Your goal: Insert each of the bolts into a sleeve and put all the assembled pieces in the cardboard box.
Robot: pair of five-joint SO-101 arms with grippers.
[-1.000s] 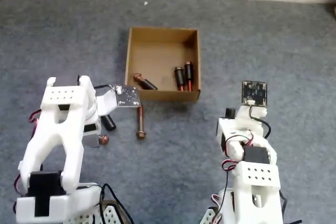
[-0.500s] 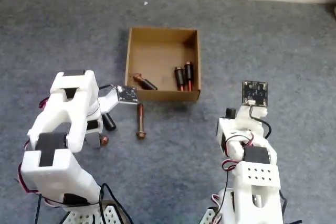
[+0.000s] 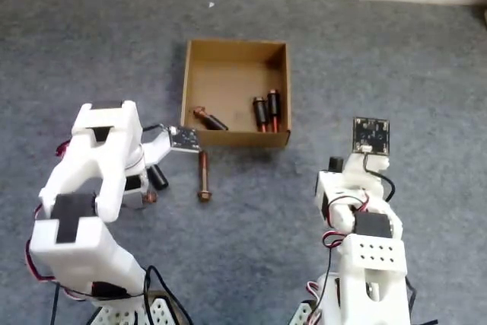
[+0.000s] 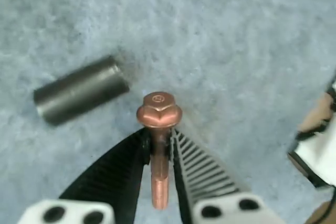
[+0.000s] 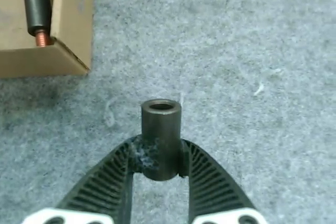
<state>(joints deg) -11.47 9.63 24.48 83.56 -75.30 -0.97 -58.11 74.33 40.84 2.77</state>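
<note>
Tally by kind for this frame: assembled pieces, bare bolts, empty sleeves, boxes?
Assembled pieces: 3
Bare bolts: 2, held bolt in left gripper, loose bolt on carpet
Empty sleeves: 2, held sleeve in right gripper, loose sleeve
Cardboard box: 1
Total: 8

bolt (image 4: pixel 158 150): copper | sleeve (image 5: pixel 160 137): black | cardboard box (image 3: pixel 243 139): brown | carpet (image 3: pixel 396 51): speckled grey

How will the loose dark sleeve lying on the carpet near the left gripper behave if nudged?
Likely to roll: the sleeve is a smooth cylinder lying on its side, though the carpet pile should damp it. Probably rigid and heavy for its size, since it looks like dark metal. The smooth wall might slip in a loose grip.
</note>
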